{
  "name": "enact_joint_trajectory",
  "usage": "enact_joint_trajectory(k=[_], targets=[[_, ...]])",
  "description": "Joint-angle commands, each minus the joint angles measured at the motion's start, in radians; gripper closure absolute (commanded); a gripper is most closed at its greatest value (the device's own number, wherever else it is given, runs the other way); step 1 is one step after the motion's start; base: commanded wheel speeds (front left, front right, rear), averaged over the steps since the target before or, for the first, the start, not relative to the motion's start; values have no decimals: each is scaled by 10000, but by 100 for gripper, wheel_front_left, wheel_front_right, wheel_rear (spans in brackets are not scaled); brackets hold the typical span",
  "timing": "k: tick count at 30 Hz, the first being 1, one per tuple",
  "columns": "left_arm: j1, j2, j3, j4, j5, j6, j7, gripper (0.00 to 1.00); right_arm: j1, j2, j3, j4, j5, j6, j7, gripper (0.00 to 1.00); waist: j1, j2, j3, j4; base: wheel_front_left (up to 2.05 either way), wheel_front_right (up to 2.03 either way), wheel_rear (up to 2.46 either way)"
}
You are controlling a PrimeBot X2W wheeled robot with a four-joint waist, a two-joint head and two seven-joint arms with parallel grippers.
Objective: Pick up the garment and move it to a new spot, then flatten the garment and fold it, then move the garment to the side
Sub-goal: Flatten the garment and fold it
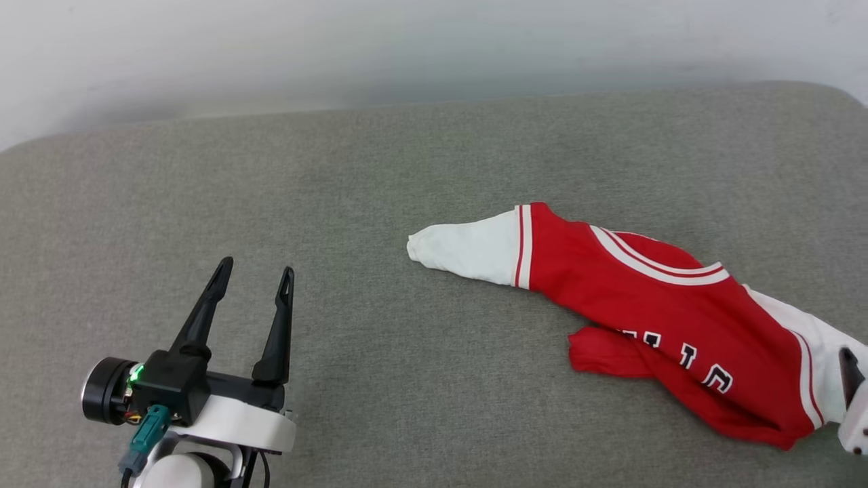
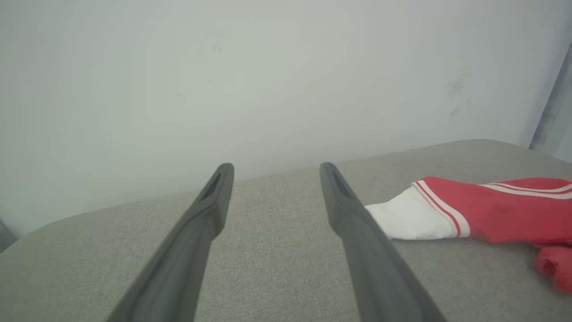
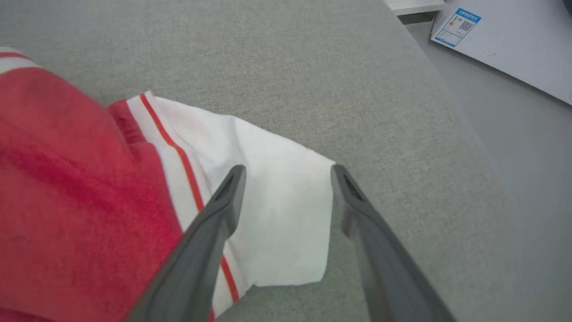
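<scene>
I count one garment [image 1: 651, 318], one grey counter [image 1: 407, 169] under it, and two claws: my left claw [image 1: 258, 266] and my right claw [image 3: 288, 172], each with two dark fingers [image 2: 201, 223]

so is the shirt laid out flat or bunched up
Bunched up: the shirt lies as a rumpled strip, its red body folded over itself, lettering partly hidden, a white sleeve at each end.

thin soft cloth garment [image 1: 644, 305] on matt, finely woven grey upholstery [image 1: 339, 203]
</scene>
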Motion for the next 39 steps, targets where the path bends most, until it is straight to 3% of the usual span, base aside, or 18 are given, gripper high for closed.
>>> enact_joint_trajectory(k=[1,14,19,24,27,32,39], targets=[[116,6,46,-16,7,-22,-27,0,-89,98,199,-406,139,-7,-370,0,-1,0,-150,-147,0,0,0],[220,1,-161,-314,-174,-19,-27,0,698,676,1661,-3759,792,-7,-2481,0,-1,0,-304,-679,0,0,0],[74,24,-318,-338,-383,-19,-27,0,843,901,2158,-4486,781,-5,-3407,0,-1,0,-155,-848,0,0,0],[-435,317,-1150,96,-728,-19,55,0,932,1086,2307,-4831,648,-5,-3932,0,-1,0,89,-909,0,0,0],[-1286,637,-1996,523,-1022,-18,910,0,972,1162,2450,-4912,521,-5,-3985,0,-1,0,327,-930,0,0,0],[-3451,1361,-3531,1332,-2012,-17,3492,0,726,1213,2732,-5031,324,-5,-4011,0,-1,0,851,-1050,0,0,0],[-6689,2902,-5839,2210,-4653,-18,7443,0,378,1335,3034,-5160,96,-7,-4106,0,-1,0,1731,-1432,0,0,0]])
